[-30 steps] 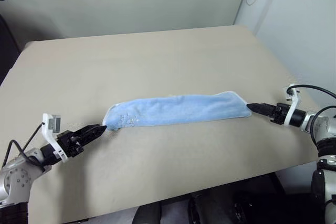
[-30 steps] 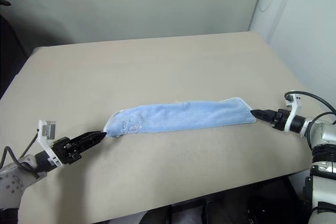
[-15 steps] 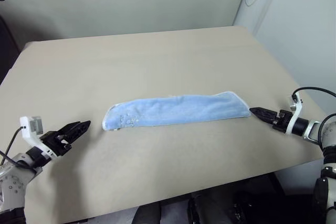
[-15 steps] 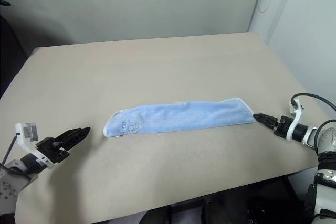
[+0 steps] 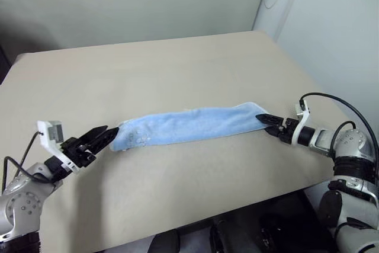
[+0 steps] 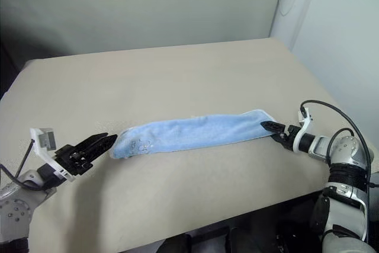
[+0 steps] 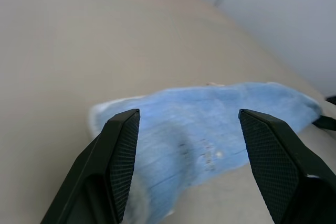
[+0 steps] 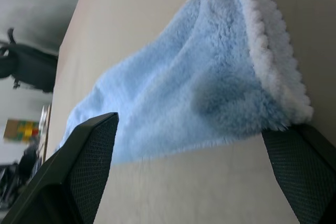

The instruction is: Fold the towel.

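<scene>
The towel (image 5: 192, 125) is lying as a long folded strip across the middle of the table (image 5: 177, 63). The left gripper (image 5: 105, 136) and right gripper (image 5: 265, 124) are sitting at its two ends, both spread open and gripping nothing. The step in hand looks like taking hold of the ends, which calls for each to close on an end and bring one over to the other.

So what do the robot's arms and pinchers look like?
Each arm is silver-grey metal with round joints and a thin black cable looping beside it. The left end effector and right end effector each have two pointed black fingers with a dotted grip texture inside. A white bracket sits behind each, with a small grey box on the left one.
</scene>
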